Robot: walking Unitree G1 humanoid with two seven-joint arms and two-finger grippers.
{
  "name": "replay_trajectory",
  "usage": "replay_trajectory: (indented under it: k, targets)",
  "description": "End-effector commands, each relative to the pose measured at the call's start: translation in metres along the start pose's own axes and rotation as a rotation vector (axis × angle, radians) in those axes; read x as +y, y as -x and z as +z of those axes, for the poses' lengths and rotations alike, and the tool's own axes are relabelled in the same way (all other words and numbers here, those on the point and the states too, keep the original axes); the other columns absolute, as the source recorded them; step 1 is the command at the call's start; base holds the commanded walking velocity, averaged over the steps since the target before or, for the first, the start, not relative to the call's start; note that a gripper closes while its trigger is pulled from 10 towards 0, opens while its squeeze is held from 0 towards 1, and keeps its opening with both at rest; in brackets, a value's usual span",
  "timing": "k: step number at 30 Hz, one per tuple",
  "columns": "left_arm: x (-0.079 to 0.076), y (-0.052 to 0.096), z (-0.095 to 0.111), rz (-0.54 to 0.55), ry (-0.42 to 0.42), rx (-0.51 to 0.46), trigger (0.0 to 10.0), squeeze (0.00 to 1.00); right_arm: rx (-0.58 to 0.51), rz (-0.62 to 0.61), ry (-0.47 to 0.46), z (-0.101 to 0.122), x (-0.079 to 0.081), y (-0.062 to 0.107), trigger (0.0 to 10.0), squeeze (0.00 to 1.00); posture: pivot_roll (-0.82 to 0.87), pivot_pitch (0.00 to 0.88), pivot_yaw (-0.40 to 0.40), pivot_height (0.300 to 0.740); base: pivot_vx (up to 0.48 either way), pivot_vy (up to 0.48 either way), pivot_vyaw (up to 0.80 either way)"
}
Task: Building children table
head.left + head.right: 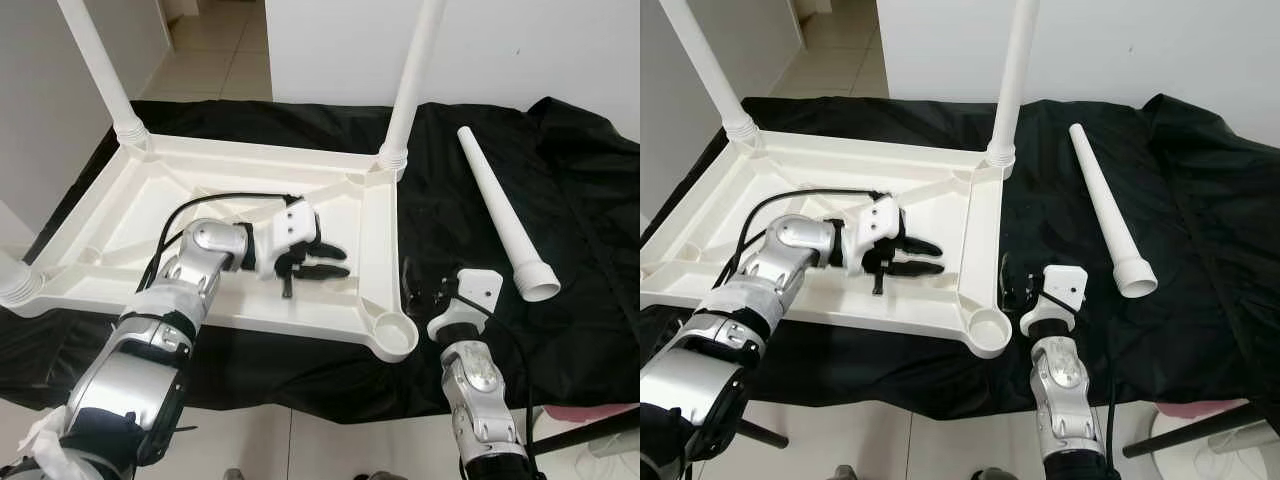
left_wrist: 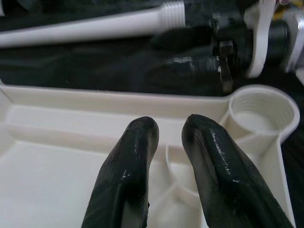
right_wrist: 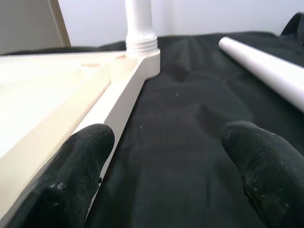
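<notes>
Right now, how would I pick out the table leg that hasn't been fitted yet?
Start from the upside-down white tabletop on the black cloth. On the robot's right of it, one loose leg lies flat on the cloth, threaded wide end nearest the robot. The other legs stand upright in corner sockets; this one alone lies down.

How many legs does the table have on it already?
3. One leg stands at the far left corner of the upturned tabletop, one at the far right, one at the near left. A fourth leg lies loose on the black cloth.
</notes>
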State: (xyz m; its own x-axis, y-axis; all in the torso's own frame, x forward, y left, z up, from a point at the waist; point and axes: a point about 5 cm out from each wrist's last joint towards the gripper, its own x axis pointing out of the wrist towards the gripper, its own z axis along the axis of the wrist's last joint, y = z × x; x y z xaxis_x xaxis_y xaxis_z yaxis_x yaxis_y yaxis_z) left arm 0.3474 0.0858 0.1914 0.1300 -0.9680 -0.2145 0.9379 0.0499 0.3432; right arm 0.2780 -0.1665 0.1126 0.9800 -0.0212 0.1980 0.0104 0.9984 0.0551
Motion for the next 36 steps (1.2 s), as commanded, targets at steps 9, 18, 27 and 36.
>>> replay_trajectory:
  k: [9,18,27,36]
  targets:
    - [0.017,0.021,0.011,0.423,0.054,-0.104,10.0,0.00,-0.067,-0.074,-0.004,0.013,-0.010,-0.010,10.0,0.00,-0.02,0.035,0.016,0.740,0.000,0.000,0.00]
    - [0.014,0.029,-0.005,0.750,0.158,-0.102,10.0,0.00,-0.085,-0.189,0.082,0.021,-0.030,-0.024,10.0,0.00,-0.01,0.022,0.010,0.740,0.000,0.000,0.00]
    - [0.013,0.027,-0.009,0.915,0.232,-0.132,10.0,0.00,-0.087,-0.308,0.121,0.029,-0.060,-0.031,10.0,0.00,-0.01,0.018,0.004,0.740,0.000,0.000,0.00]
    - [0.017,0.028,-0.007,0.973,0.260,-0.128,10.0,0.00,-0.086,-0.325,0.128,0.029,-0.064,-0.031,10.0,0.00,-0.01,0.016,-0.001,0.740,0.000,0.000,0.00]
